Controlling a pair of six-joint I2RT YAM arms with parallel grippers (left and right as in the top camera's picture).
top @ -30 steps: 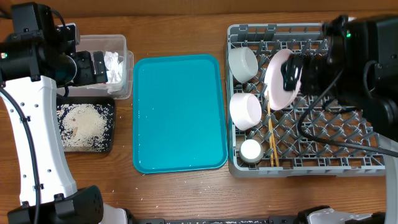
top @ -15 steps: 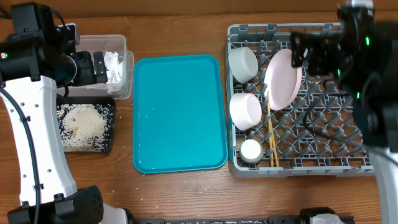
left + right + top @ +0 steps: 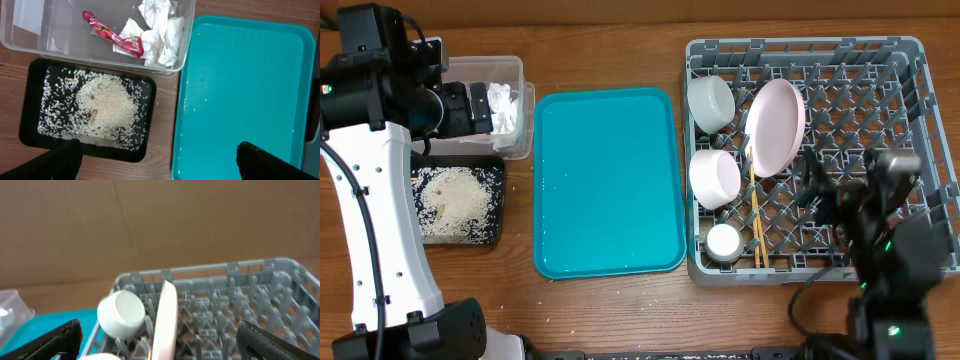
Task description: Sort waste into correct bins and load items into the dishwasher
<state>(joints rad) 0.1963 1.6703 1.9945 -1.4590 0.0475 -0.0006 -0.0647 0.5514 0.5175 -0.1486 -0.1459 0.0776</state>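
Observation:
The grey dish rack [image 3: 880, 110] holds a pink plate [image 3: 775, 125] standing on edge, a whitish bowl [image 3: 710, 100], a second white bowl [image 3: 715, 177], a small white cup [image 3: 723, 242] and two chopsticks [image 3: 757, 225]. My right gripper [image 3: 820, 195] is open and empty over the rack's front right. In its wrist view [image 3: 165, 347] it faces the plate [image 3: 165, 315] edge-on, with the bowl [image 3: 121, 312] to the left. My left gripper [image 3: 480, 105] is open and empty [image 3: 160, 167] above the bins. The clear tub [image 3: 30, 40] holds napkins [image 3: 160, 30] and a red wrapper [image 3: 115, 37]. The black tray [image 3: 30, 130] holds rice [image 3: 100, 105]. The large white plate is out of view.
A bare teal serving tray [image 3: 608, 180] lies between the bins and the rack; it also shows in the left wrist view [image 3: 245, 90]. The right half of the rack [image 3: 235, 305] has bare pegs. A few stray grains lie on the wooden table [image 3: 610, 310] in front of the teal tray.
My right arm has swung from the back of the rack, by the pink plate, to the rack's front right. The pink plate stays standing in the rack. My left arm has not moved.

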